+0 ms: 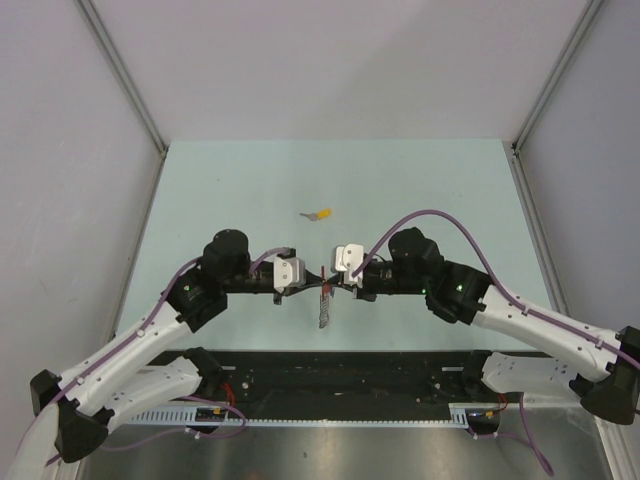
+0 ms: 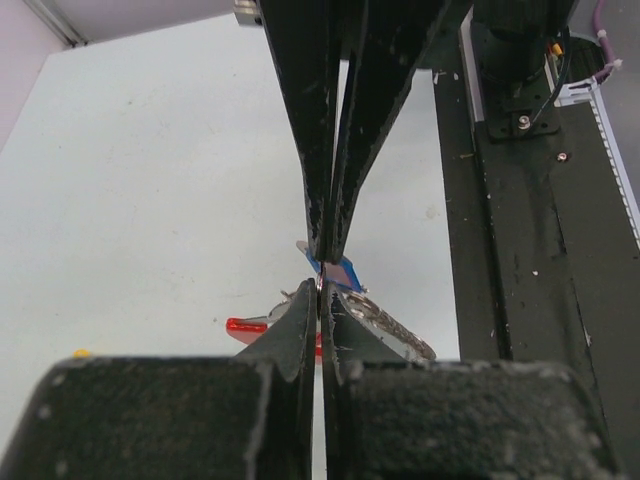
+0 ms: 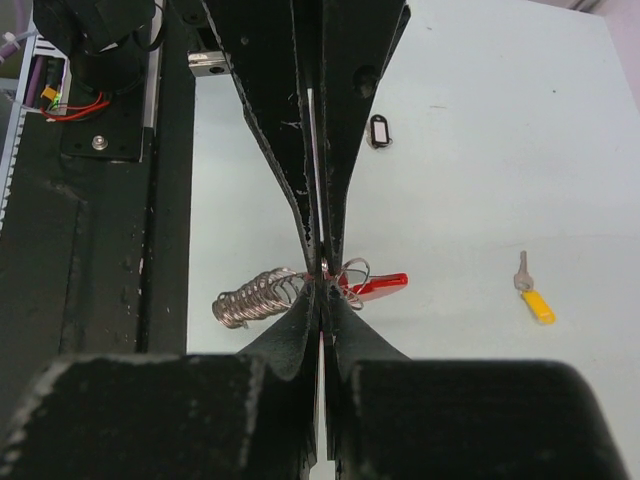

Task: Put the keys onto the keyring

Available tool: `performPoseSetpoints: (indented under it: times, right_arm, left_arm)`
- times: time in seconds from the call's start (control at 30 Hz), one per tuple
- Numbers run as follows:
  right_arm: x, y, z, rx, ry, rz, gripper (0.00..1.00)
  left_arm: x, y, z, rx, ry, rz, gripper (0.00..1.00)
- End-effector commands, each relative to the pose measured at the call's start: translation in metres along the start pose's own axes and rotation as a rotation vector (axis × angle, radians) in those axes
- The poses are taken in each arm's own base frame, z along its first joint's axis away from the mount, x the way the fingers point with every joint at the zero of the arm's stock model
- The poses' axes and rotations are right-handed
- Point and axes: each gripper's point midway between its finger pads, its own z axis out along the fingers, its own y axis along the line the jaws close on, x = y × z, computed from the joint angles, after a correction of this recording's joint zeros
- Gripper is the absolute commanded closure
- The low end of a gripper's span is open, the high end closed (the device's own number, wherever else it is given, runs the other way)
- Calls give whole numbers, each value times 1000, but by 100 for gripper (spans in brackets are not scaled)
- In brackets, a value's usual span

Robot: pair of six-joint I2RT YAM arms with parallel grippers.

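Note:
My left gripper [image 1: 312,282] and right gripper [image 1: 338,281] meet tip to tip above the near middle of the table. In the left wrist view my left gripper [image 2: 321,292] is shut on a thin ring of the keyring, whose red tag [image 2: 245,325] and silvery chain [image 2: 395,325] hang below. The right gripper [image 2: 328,255] comes in from above, shut on a blue-capped key [image 2: 338,271] right at the ring. The right wrist view shows the chain coil [image 3: 255,297] and red tag [image 3: 382,287] under my right gripper [image 3: 321,290]. A yellow-capped key [image 1: 320,214] lies on the table farther back.
A small black loop tag [image 3: 380,130] lies on the table beyond the grippers. The yellow-capped key also shows in the right wrist view [image 3: 535,300]. The black base rail [image 1: 340,370] runs along the near edge. Grey walls enclose the pale green table [image 1: 420,190].

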Motion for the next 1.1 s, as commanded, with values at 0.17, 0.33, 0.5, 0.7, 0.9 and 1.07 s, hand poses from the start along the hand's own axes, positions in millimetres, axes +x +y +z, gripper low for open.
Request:
performPoseSetpoints:
  times: [0.17, 0.33, 0.5, 0.7, 0.9, 1.07]
  right_arm:
    - [-17, -9, 1, 25, -74, 7, 100]
    - [-11, -17, -10, 73, -65, 41, 100]
    - [3, -25, -19, 125, -34, 93, 100]
    - [43, -38, -25, 215, 64, 248, 100]
    - [110, -52, -22, 322, 237, 530, 100]
    - [173, -49, -18, 384, 398, 744, 100]
  left_arm:
    - [-34, 4, 3, 2, -130, 74, 100]
    - [-21, 15, 4, -54, -72, 47, 100]
    - [-19, 26, 1, -129, -57, 5, 100]
    - [-13, 35, -10, -266, -90, -75, 100]
    - [-16, 38, -23, -384, -211, -196, 100]
    - [-17, 36, -30, -427, -294, -260, 100]
